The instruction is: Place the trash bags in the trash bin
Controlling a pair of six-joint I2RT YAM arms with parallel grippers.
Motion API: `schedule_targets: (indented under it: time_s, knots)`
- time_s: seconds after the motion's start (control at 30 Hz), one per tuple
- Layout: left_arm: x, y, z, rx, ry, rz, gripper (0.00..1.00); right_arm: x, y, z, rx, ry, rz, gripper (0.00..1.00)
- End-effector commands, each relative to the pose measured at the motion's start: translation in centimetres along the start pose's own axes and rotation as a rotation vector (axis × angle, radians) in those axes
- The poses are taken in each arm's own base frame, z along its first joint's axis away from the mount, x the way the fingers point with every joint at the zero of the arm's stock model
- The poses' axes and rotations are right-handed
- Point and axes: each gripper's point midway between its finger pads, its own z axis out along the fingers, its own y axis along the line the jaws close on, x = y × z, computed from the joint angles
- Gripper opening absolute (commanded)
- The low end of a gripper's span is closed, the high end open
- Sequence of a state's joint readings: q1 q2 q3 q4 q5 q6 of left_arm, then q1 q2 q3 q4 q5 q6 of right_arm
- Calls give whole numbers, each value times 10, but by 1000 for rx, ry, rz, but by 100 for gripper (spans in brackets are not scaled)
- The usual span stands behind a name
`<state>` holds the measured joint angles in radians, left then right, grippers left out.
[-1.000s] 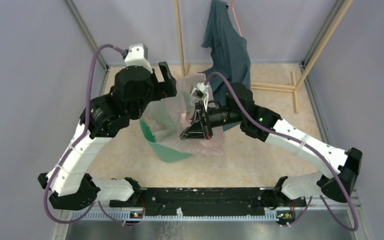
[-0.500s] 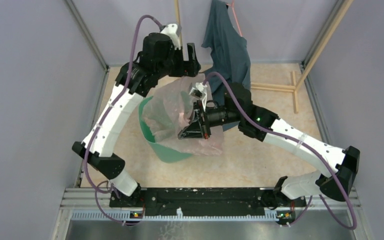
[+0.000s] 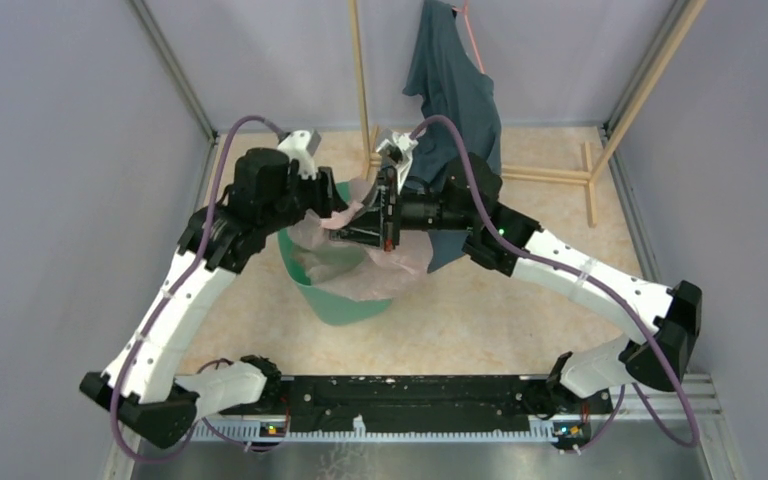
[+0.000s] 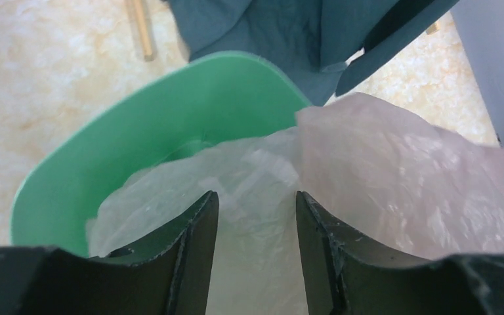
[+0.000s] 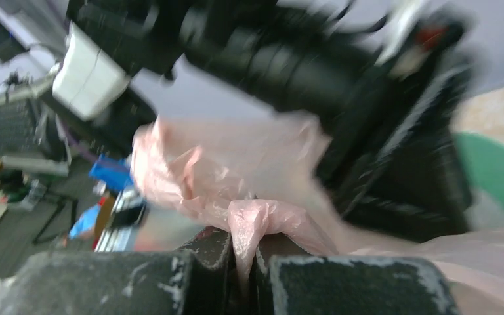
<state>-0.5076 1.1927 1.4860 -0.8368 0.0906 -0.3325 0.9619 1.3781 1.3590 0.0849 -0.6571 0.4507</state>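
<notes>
I'm pinching the wrinkly translucent pink plastic bag (image 5: 190, 170) with my right gripper (image 5: 246, 252), draped across the mint-green round-rimmed plastic bin (image 4: 138, 144). My left gripper (image 4: 256, 203), part-spread, is hovering directly over its film.

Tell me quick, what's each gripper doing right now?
Left gripper: open, bag beyond its fingertips.
Right gripper: shut, pinching the bag.

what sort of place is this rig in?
Most likely a lab test cell, not a home: plain grey panel walls on metal frame posts box in a small beige floor, a black base rail runs along the near edge, and the trash bin and wooden rack look like staged props.
</notes>
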Motion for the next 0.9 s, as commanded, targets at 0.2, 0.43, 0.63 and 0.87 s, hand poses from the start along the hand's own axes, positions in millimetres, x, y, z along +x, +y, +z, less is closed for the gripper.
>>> schedule_targets:
  time_s: [0.2,0.43,0.63,0.87]
  knots:
    - [-13,48,-40,-285,-121,-63,71,-90,-43,22,239,-463,53,0]
    - [-40,61,-113,-411,-267,-114,98,-88,-55,9,311,-517,79,0]
    - [-21,66,-162,-410,-345,-192,98,-83,-61,13,325,-501,89,0]
    - [-12,30,-179,-182,-344,-167,98,-81,-75,12,390,-515,148,0]
